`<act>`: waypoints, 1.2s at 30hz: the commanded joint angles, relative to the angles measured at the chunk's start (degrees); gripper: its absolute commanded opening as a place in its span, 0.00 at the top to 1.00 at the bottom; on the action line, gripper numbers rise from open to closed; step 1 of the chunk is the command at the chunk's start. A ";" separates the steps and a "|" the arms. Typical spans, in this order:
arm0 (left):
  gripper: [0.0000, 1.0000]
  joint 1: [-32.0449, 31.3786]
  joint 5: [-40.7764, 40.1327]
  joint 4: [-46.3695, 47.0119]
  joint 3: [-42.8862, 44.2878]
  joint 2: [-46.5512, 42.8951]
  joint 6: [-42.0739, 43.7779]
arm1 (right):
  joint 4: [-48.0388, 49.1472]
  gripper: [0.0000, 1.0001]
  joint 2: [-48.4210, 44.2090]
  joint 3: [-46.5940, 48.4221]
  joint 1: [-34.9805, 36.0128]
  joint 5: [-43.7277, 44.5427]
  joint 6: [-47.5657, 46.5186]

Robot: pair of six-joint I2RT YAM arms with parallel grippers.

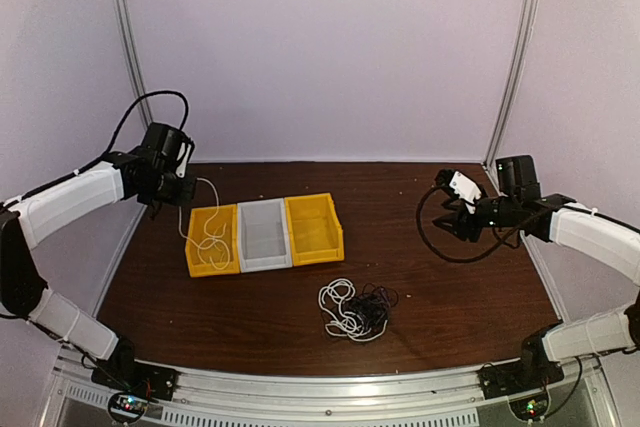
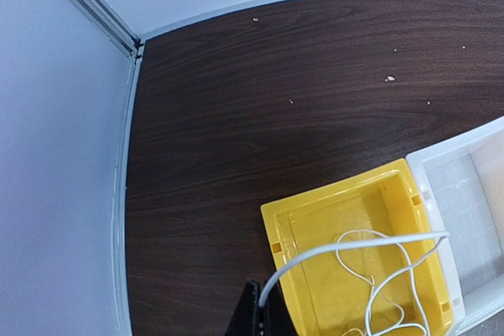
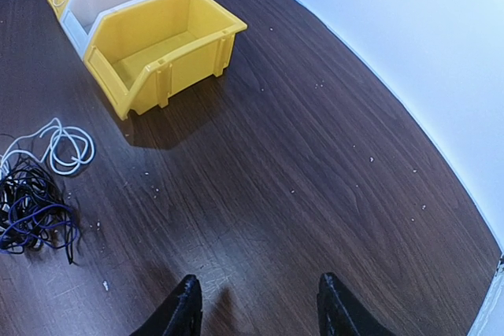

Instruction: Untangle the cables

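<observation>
As it hangs by the left yellow bin, left gripper: clamped on white cable, loops lying inside.
Right gripper: spread open, empty, off right.
Tangle: white, black, blue cords on desk before the bins.
Tip: I'd shift over the bin before letting go, or the tail drapes the rim.
Room: left wall close; right side roomier.

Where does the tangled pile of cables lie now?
In the top view, the tangled pile lies on the table, near its centre, just on the near side of the right yellow bin.
</observation>
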 commanded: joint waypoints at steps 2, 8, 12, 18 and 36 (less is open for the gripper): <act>1.00 0.21 -0.28 1.01 1.96 3.26 -1.93 | -0.07 0.50 0.15 -0.20 0.27 0.77 -0.14; 1.00 0.21 3.34 2.01 4.29 8.52 -3.04 | 0.00 0.49 -0.33 -0.21 0.44 -0.18 -0.16; 1.00 0.21 11.35 5.10 1.82 9.79 -5.01 | 0.10 0.49 0.26 -0.39 2.64 -0.80 -0.38; 1.00 0.21 20.07 9.73 -3.49 9.33 -10.65 | -0.16 0.50 2.62 0.13 7.28 2.14 -0.99; 0.90 0.12 17.69 6.33 -5.02 9.18 -12.62 | -0.35 0.49 2.55 0.05 8.66 4.54 -1.55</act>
